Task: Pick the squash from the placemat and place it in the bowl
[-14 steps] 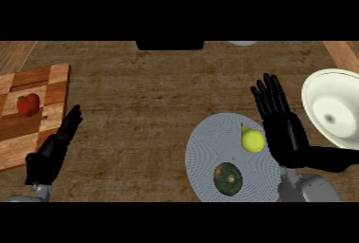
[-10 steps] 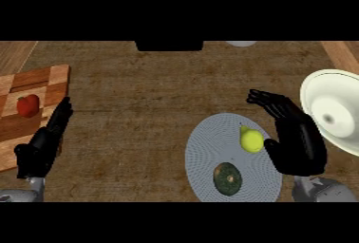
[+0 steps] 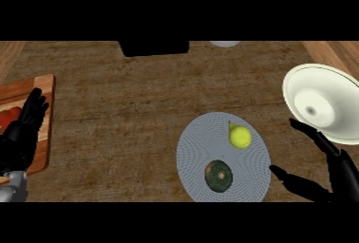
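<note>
A round grey placemat [image 3: 203, 142] lies right of centre on the counter. On it sit a dark green squash [image 3: 219, 175] near the front and a yellow fruit [image 3: 240, 136] with a small stem farther back. The white bowl [image 3: 326, 104] stands at the right edge, just beyond the placemat. My right hand [image 3: 338, 172] is at the lower right, beside the placemat's right rim, open, with thumb and fingers spread and nothing in it. It touches neither item. My left hand [image 3: 21, 135] rests open at the left edge, fingers straight and pointing up.
A wooden cutting board [image 3: 41, 102] with a red item [image 3: 7, 118] on it lies at the left edge, partly under my left hand. A black object [image 3: 154, 48] and a small white thing [image 3: 224, 43] stand at the counter's far side.
My right hand has drawn back from beside the yellow fruit to the lower right, fingers spreading again. The left hand has shifted left over the cutting board. Both items stay on the placemat.
</note>
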Robot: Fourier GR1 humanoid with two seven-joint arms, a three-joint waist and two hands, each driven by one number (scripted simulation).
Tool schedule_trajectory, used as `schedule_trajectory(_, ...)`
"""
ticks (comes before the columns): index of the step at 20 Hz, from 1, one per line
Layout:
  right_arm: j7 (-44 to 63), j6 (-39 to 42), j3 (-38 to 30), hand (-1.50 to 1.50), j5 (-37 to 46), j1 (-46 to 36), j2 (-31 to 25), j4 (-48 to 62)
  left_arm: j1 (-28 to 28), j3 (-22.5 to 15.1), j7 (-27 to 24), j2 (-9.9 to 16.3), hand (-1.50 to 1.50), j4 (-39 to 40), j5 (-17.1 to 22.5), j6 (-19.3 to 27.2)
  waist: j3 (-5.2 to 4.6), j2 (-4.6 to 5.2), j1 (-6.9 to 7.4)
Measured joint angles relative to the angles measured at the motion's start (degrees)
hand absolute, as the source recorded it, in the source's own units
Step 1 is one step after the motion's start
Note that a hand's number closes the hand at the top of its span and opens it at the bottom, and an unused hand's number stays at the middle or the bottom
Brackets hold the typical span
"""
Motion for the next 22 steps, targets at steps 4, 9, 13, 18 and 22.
schedule_trajectory(4, 0.5, -7.7, 5.6, -1.50, 11.4, 12.9, 0.1, -7.5, -0.5, 0.1, 1.8, -0.4, 0.00, -1.3, 0.0, 0.8, 0.17, 0.33, 0.62)
schedule_trajectory(9, 8.6, -12.1, 8.4, -1.50, 23.0, 24.9, -0.2, -19.4, -2.7, -0.9, 5.0, -1.0, 0.00, -3.1, -0.8, 0.9, 0.27, 0.92, 2.57)
schedule_trajectory(13, 18.6, -8.2, 8.3, -1.50, 30.6, 27.5, -1.0, -29.2, -4.3, -1.1, 6.5, -1.8, 0.00, -3.7, -1.4, 0.6, 0.30, 1.22, 3.83)
schedule_trajectory(18, 30.5, 0.9, 8.0, -1.50, 32.4, 20.3, -1.4, -31.0, -5.3, -1.9, 6.3, -3.1, 0.00, -3.6, -2.9, 0.7, 0.26, 1.51, 5.03)
schedule_trajectory(22, 39.4, 11.6, 8.2, -1.50, 32.5, 14.1, -4.5, -30.9, -5.1, -1.9, 5.5, -3.2, 0.00, -2.9, -3.1, -0.2, 0.21, 1.68, 5.84)
